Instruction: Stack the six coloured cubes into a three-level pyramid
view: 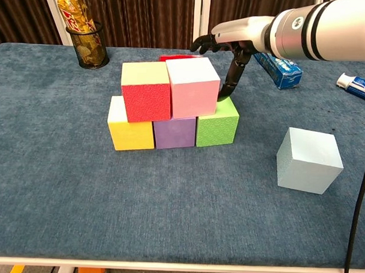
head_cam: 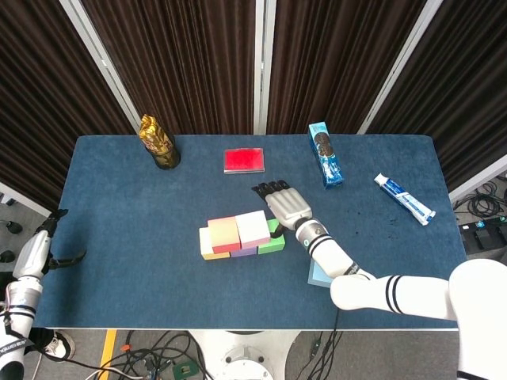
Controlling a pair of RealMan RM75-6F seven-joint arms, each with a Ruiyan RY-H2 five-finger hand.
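Behind the right hand, blue biscuit box, label unreadable.
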